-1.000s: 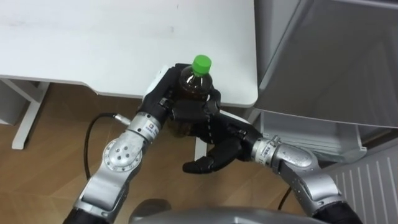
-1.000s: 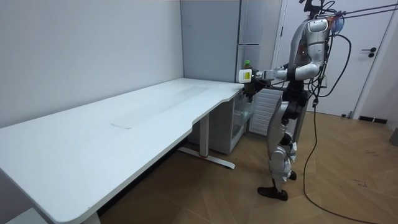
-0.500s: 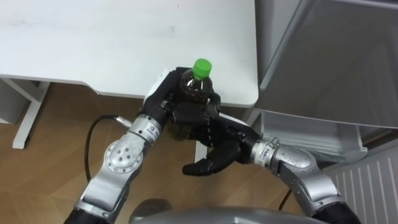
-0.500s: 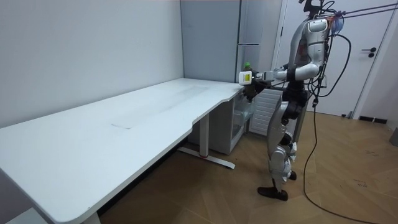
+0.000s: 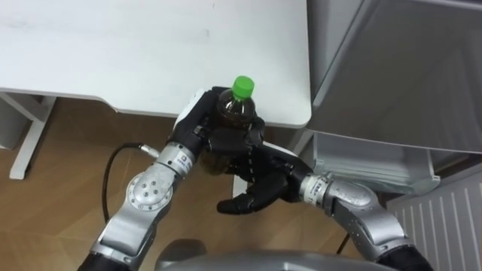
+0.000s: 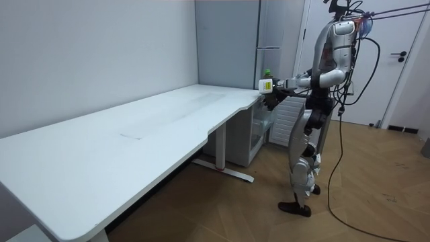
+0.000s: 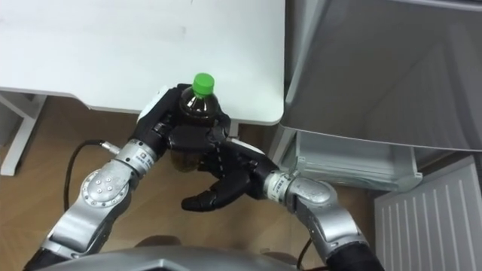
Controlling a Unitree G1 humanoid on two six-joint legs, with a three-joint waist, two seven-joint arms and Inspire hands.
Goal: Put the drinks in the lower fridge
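The left hand (image 5: 197, 134) has its fingers curled round the brown drink bottle (image 5: 230, 113), holding it upright with the green cap (image 5: 242, 86) on top, at the white table's (image 5: 113, 53) near corner beside the grey fridge (image 5: 392, 68). The right hand (image 5: 260, 182) sits just beneath the bottle's lower part, fingers loosely bent and clasping nothing.

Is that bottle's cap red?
No, the cap on the bottle gripped in the left hand is green.
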